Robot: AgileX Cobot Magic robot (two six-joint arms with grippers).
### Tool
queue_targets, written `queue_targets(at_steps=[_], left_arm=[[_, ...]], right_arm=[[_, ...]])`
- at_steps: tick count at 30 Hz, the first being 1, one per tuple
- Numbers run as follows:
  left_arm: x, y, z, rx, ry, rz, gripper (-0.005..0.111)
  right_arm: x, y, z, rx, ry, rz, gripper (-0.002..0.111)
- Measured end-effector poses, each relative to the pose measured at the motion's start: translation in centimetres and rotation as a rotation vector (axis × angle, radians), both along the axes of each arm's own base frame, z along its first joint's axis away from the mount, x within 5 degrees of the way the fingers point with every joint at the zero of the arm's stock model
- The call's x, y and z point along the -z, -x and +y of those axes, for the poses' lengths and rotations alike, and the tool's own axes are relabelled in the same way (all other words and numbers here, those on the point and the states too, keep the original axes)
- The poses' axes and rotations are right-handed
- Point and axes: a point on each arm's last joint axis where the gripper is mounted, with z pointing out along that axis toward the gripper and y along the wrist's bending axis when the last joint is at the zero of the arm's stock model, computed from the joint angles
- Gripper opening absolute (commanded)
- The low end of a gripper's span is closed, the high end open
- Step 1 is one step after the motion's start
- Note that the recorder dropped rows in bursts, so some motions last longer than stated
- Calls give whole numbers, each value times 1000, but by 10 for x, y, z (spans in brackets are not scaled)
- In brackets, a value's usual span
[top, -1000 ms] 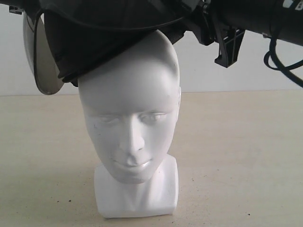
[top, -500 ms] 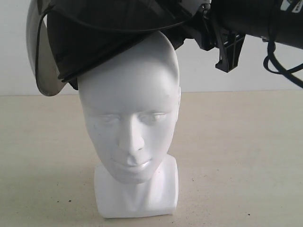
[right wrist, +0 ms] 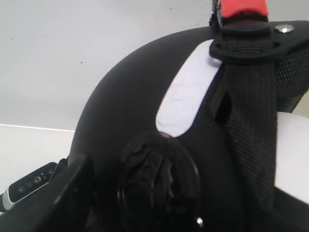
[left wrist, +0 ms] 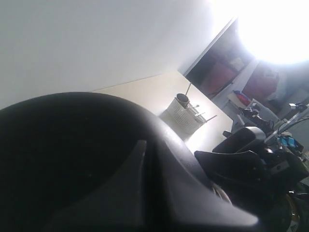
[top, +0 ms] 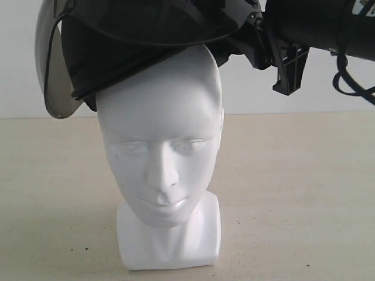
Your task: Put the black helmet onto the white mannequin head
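Observation:
The white mannequin head (top: pixel 161 146) stands upright on its block base in the middle of the exterior view. The black helmet (top: pixel 126 44) sits tilted on its crown, higher on the right, with the smoky visor (top: pixel 53 70) hanging at the left, beside the forehead. My right gripper (top: pixel 234 42) is shut on the helmet's right edge. The right wrist view shows the helmet shell (right wrist: pixel 125 101), its side pivot, a woven chin strap (right wrist: pixel 251 125) and one finger (right wrist: pixel 72 193). In the left wrist view the dark shell (left wrist: pixel 63 154) fills the foreground with a finger (left wrist: pixel 129 176) lying against it. Its grip is too dark to read.
The head stands on a tan table (top: pixel 293 193) before a white wall. The right arm (top: pixel 322 26) and a looping cable (top: pixel 351 82) cross the upper right. Beyond the helmet, the left wrist view shows a white basket (left wrist: pixel 186 113) on a table and dark arm hardware (left wrist: pixel 251 164).
The helmet has come down slightly onto the crown and shifted right, showing more of the visor. The right arm has moved a little right and down.

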Motion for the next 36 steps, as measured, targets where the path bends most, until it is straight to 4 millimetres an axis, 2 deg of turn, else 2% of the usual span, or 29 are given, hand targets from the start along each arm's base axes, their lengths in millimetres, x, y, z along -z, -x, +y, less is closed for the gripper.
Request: queue_targets(at_steps=[12, 14, 18, 36], left_arm=[[0, 1, -1, 12, -2, 2, 4], [0, 2, -1, 17, -2, 3, 4], [0, 2, -1, 20, -3, 4, 4], [1, 4, -3, 40, -12, 6, 4]], right_arm=[[-1, 3, -3, 5, 23, 10, 44], [-2, 4, -5, 6, 26, 10, 49], [-1, 5, -5, 8, 34, 17, 69], [-1, 8, -10, 14, 80, 30, 70]])
